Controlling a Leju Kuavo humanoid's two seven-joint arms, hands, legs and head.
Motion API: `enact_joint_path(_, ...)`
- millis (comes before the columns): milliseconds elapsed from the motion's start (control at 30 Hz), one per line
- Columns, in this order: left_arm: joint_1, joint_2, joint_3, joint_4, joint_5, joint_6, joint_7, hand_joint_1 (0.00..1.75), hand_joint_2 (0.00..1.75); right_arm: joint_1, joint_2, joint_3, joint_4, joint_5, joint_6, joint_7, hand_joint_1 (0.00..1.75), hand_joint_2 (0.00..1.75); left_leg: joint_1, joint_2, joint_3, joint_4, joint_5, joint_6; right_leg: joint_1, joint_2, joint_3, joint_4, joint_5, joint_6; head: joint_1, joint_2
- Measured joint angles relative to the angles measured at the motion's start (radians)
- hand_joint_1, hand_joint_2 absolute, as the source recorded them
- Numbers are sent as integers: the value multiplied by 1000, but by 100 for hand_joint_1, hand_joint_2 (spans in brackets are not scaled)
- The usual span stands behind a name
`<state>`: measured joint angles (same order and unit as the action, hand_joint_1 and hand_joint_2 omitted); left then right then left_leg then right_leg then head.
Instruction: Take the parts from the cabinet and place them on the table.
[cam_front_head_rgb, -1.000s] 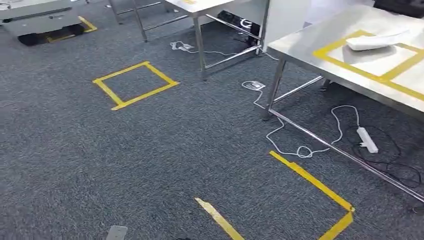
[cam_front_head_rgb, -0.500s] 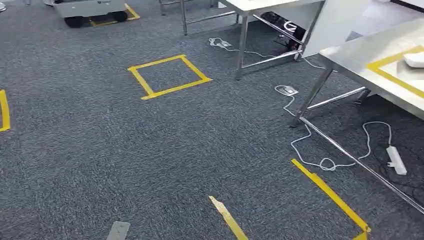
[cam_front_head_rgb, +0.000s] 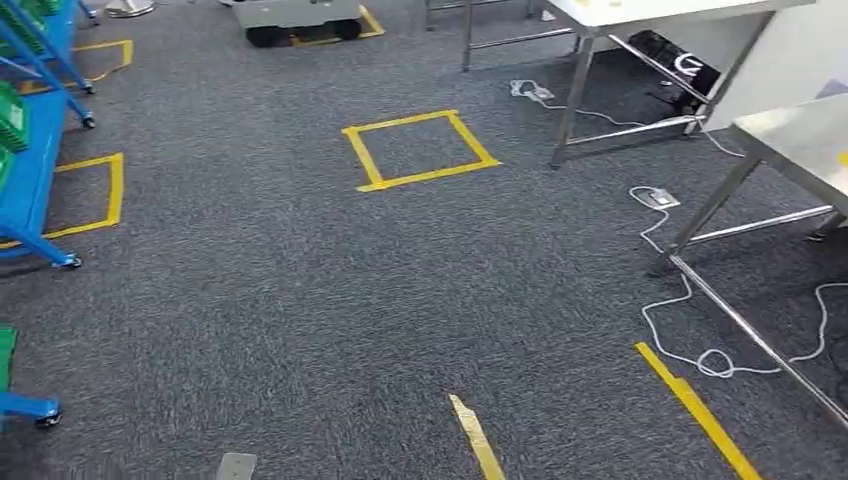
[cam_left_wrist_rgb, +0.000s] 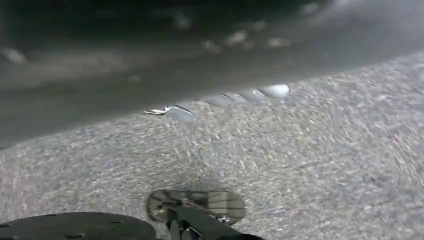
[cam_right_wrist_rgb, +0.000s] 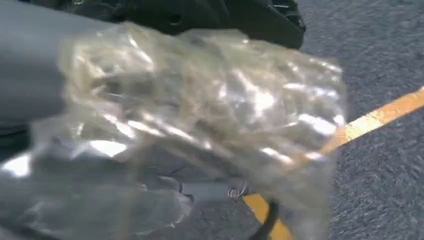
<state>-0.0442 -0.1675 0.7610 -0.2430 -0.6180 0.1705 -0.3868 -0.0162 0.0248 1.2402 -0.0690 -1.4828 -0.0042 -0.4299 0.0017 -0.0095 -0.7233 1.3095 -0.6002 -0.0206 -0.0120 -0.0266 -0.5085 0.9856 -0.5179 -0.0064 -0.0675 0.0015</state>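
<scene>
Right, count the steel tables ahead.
2 for sure: the far table at top, the near table at the right edge. Legs beyond the far one may be a third.

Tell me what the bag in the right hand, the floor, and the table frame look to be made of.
Bag: thin clear plastic film, glossy; it crinkles and throws bright glints. Floor: dark grey short-pile carpet, matte, with a speckled weave. Table frame: probably steel tube, silvery with a light sheen along the legs.
</scene>
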Motion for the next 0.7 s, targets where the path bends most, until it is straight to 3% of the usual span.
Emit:
enact_joint_path(33,4,0,2,0,0,0,-1,0,0,-1,0,0,0,0,-1,2,0,0,2,1,1,2,11,-1,1,-12,1,0,-1,1,0,0)
enact_joint_path(67,7,0,6,0,0,0,-1,0,0,-3,2,0,0,0,-3,2,0,0,3,3,24,-39,43,-1,1,-25,3,0,-3,2,0,0)
enact_joint_path(100,9,0,8,0,1,0,-1,0,0,-5,3,0,0,0,-4,2,0,0,3,10,67,-120,88,2,2,-37,7,0,-5,3,-1,0)
enact_joint_path(133,9,2,10,0,1,0,-2,0,0,-6,5,0,0,0,-4,2,0,0,0,33,125,-223,133,8,2,-48,12,0,-8,5,0,0)
enact_joint_path(167,8,2,13,0,1,0,-2,0,0,-7,5,0,0,0,-5,2,0,0,-6,82,159,-289,140,15,4,-56,16,0,-10,8,0,0)
enact_joint_path(200,4,2,15,0,1,0,-2,0,0,-7,6,0,0,0,-5,2,0,0,-20,109,167,-310,128,24,12,-67,14,4,-16,15,-1,0)
enact_joint_path(300,7,5,19,0,0,0,-2,0,0,-10,9,1,0,0,-5,5,0,0,-23,73,155,-306,128,39,10,-99,22,-4,-18,25,0,0)
enact_joint_path(333,8,6,21,0,0,2,-3,0,0,-13,11,1,0,0,-5,6,0,0,-17,56,166,-321,136,50,10,-103,25,-2,-26,35,-2,0)
enact_joint_path(367,11,5,22,0,0,7,-6,0,0,-16,11,1,0,0,-5,6,0,0,-13,50,168,-325,140,56,6,-46,15,16,-43,40,6,0)
enact_joint_path(400,10,5,23,0,-2,14,-10,0,0,-15,11,1,0,-1,-4,6,0,0,-12,39,167,-325,141,61,5,-5,-8,70,-78,40,9,0)
enact_joint_path(433,8,4,23,0,-3,22,-16,0,0,-13,11,1,0,-3,-3,6,0,0,-12,24,165,-324,143,65,3,16,-52,161,-121,41,11,0)
enact_joint_path(467,8,2,23,0,-5,26,-19,0,0,-11,11,1,0,-5,-3,6,0,0,-12,12,164,-324,143,66,3,24,-95,247,-153,42,11,0)
enact_joint_path(500,8,2,23,0,-10,27,-19,0,0,-9,10,1,0,-6,-2,5,0,0,-13,-3,164,-324,143,66,3,26,-133,314,-169,43,11,0)
enact_joint_path(533,11,1,24,0,-11,28,-19,0,0,-6,11,1,0,-6,0,4,0,0,-13,-17,165,-323,143,66,3,26,-148,329,-159,43,11,0)
enact_joint_path(567,13,0,24,0,-11,29,-19,0,0,-5,11,1,0,-6,0,3,0,0,-13,-32,167,-323,143,66,1,26,-140,296,-122,43,11,0)
enact_joint_path(633,15,-3,24,0,-11,30,-19,0,0,-5,10,1,0,-7,0,3,0,0,-11,-60,170,-320,140,62,-4,39,-74,130,-20,44,11,0)
enact_joint_path(667,15,-3,24,0,-11,30,-19,0,0,-5,10,1,0,-7,0,2,0,0,-10,-72,170,-318,138,57,-9,73,-36,44,17,44,13,0)
enact_joint_path(700,13,-3,24,0,-11,30,-19,0,0,-6,11,1,0,-7,0,2,0,0,-16,-84,166,-309,135,50,-12,105,-23,13,1,44,14,0)
